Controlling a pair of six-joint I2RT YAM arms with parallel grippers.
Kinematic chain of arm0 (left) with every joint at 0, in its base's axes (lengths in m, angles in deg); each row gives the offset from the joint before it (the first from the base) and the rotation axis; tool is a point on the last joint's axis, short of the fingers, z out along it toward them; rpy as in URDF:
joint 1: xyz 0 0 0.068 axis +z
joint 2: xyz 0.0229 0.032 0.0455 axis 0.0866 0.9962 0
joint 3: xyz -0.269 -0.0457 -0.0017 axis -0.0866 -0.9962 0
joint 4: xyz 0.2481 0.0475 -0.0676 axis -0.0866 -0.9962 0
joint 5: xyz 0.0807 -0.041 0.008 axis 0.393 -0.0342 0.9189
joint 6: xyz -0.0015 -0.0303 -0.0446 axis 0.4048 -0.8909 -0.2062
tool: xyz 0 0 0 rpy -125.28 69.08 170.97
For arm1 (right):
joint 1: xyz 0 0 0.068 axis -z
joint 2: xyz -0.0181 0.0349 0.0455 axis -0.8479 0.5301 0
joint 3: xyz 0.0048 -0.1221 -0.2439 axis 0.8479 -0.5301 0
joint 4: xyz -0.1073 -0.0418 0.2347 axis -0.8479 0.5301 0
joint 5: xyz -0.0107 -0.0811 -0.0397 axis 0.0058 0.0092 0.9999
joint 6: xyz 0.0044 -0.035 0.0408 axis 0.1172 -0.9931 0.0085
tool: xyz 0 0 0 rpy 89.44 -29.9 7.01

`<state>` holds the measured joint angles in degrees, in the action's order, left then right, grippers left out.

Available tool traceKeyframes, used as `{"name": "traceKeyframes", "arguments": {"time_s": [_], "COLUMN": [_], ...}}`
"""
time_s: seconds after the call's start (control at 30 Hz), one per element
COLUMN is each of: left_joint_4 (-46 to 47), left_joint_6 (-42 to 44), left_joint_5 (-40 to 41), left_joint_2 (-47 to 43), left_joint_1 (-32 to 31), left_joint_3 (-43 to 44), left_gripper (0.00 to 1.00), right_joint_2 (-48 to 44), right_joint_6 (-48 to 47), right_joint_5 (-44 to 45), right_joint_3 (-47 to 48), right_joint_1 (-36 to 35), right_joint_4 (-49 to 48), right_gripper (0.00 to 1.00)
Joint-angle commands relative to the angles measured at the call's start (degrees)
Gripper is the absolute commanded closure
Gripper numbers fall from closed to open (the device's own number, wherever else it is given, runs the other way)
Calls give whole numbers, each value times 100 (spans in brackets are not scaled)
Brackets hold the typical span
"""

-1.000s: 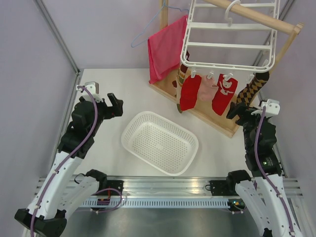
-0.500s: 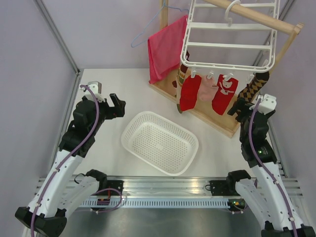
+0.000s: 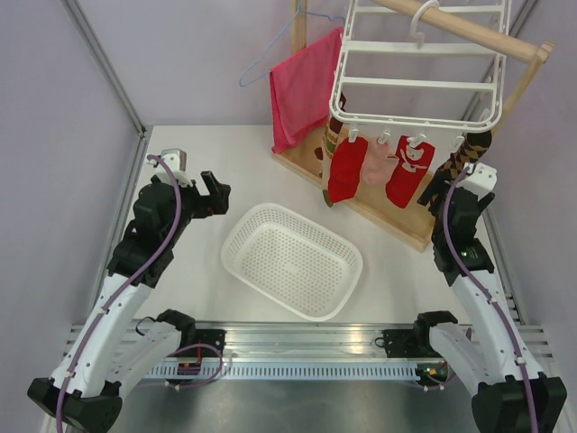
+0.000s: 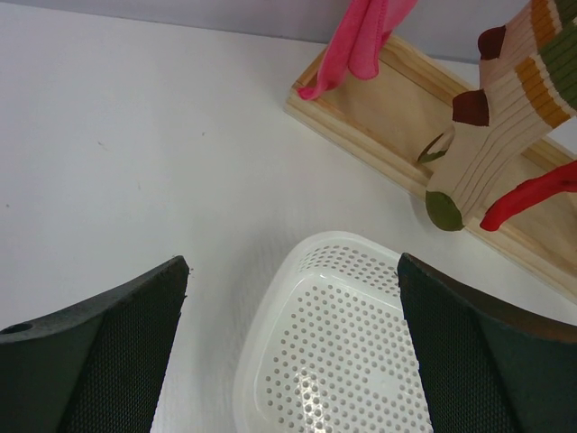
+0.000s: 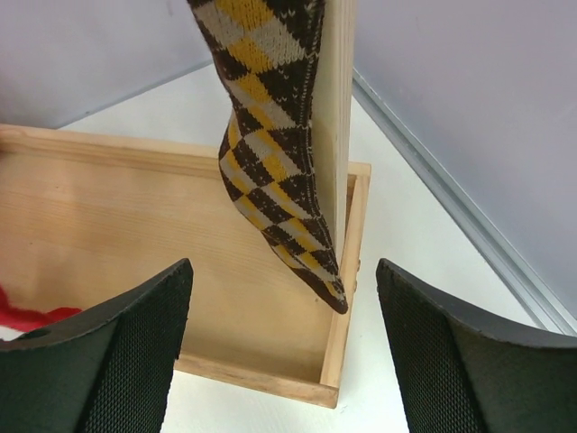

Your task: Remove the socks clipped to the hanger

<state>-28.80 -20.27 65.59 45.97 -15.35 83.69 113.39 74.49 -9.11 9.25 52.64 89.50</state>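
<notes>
Just beyond right hand, argyle sock

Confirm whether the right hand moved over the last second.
Yes. The right hand moved forward, over the right end of the flat wooden stand base, up to the brown-orange argyle sock.

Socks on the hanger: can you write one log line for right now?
right fingers: open, facing argyle sock | left fingers: open, near basket | socks: hanging on hanger | basket: empty
</notes>
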Motion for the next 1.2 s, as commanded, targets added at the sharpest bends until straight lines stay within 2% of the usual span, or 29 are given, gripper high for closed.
{"name": "traceKeyframes", "arguments": {"time_s": [0.0,0.4,0.67,0.77,0.8,1.0,1.17], "left_joint_4": [4,13,13,13,22,31,31], "left_joint_6": [185,185,176,176,176,185,194], "left_joint_5": [-149,-272,-334,-334,-334,-342,-325], "left_joint_2": [-43,-8,19,19,27,27,10], "left_joint_1": [36,36,36,36,36,36,36], "left_joint_3": [153,162,162,162,162,153,153], "left_gripper": [0,0,0,0,0,0,0], "right_joint_2": [183,640,1045,1133,1142,1106,1142], "right_joint_6": [68,332,253,227,226,112,-2], "right_joint_5": [-45,26,-317,-379,-396,-493,-475], "right_joint_3": [-105,-483,-694,-773,-826,-1072,-1169], "right_joint_1": [95,420,701,719,728,737,737], "right_joint_4": [-230,-221,-695,-740,-922,-1319,-1609], "right_gripper": [13,3,3,9,16,35,43]}}
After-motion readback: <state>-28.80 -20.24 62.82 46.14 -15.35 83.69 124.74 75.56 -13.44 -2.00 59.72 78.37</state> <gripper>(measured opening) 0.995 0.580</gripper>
